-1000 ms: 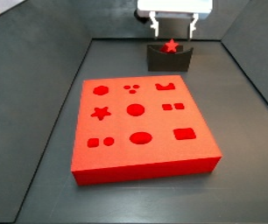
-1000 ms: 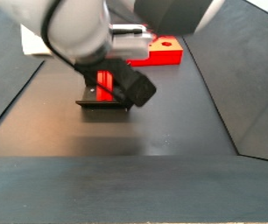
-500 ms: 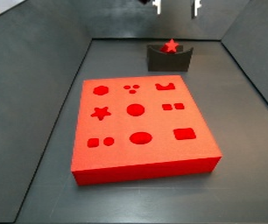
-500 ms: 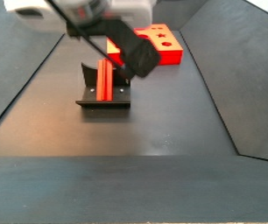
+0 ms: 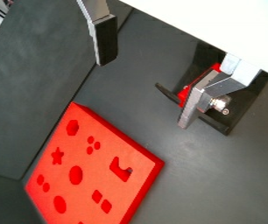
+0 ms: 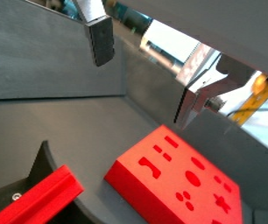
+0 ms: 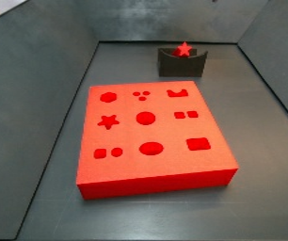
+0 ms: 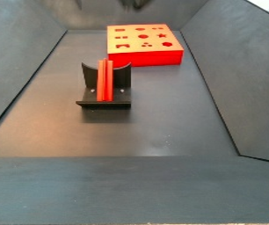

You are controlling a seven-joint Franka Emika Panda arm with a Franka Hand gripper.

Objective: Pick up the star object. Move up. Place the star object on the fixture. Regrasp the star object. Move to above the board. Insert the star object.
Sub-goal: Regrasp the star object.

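Observation:
The red star object point(image 7: 182, 49) lies slanted in the dark fixture point(image 7: 181, 65) at the back of the floor; it also shows in a side view point(image 8: 105, 79) as a red bar in the fixture point(image 8: 104, 105). The red board point(image 7: 153, 141) with shaped holes lies in front of it, and its star hole point(image 7: 109, 120) is empty. My gripper point(image 5: 148, 74) is open and empty, high above the floor. In a wrist view the star object point(image 5: 196, 87) shows past one finger point(image 5: 193, 107). The gripper is out of both side views.
Dark walls enclose the floor on all sides. The board also shows in a side view point(image 8: 144, 44) and in both wrist views point(image 5: 89, 171) point(image 6: 183, 179). The star object point(image 6: 37, 203) and fixture point(image 6: 38, 161) lie below the gripper point(image 6: 146, 74).
The gripper has risen away from the fixture and left both side views. The star object stays lying slanted in the fixture.

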